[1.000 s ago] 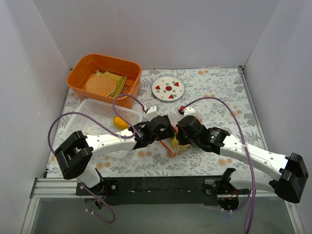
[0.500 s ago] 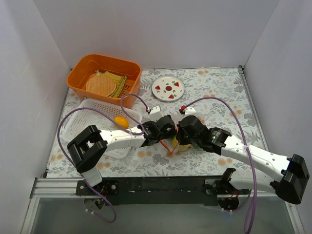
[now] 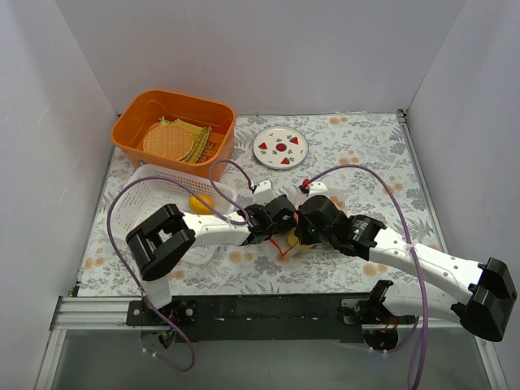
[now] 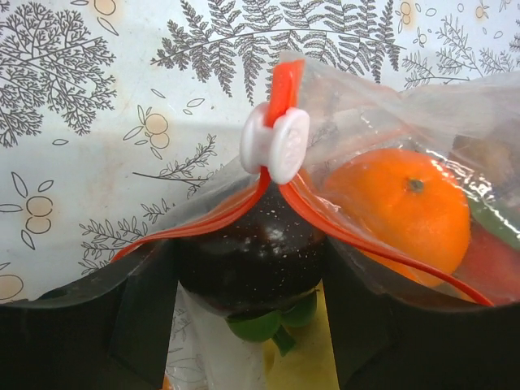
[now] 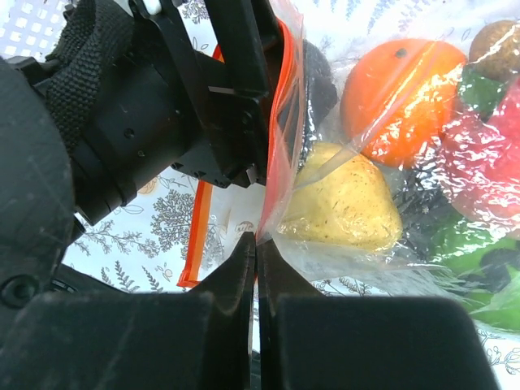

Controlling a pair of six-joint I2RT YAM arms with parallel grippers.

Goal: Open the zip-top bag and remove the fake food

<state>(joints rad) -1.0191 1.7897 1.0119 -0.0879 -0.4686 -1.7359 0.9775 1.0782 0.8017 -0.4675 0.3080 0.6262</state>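
Note:
The zip-top bag (image 3: pixel 286 244) lies mid-table between both grippers. Its red-orange zip strip (image 4: pixel 203 224) is parted below the white slider (image 4: pixel 275 144). My left gripper (image 4: pixel 252 305) reaches into the mouth, and its fingers close on a dark purple fake fruit (image 4: pixel 252 256) with a green leaf. Inside the bag are an orange (image 4: pixel 398 207), a yellow lemon-like piece (image 5: pixel 341 199), a red piece (image 5: pixel 487 154) and green leaves (image 5: pixel 463 244). My right gripper (image 5: pixel 257 244) is shut, pinching the bag's lip beside the strip. Another yellow piece (image 3: pixel 200 201) lies in the white basket.
The white mesh basket (image 3: pixel 146 188) sits under and left of my left arm. An orange bin (image 3: pixel 130 134) with woven mats stands at the back left. A white plate (image 3: pixel 280 147) with painted red fruit lies behind the bag. Purple cables arch over both arms.
My left arm has swung right and pushed its gripper further toward the bag's mouth. The right gripper and the bag have hardly moved.

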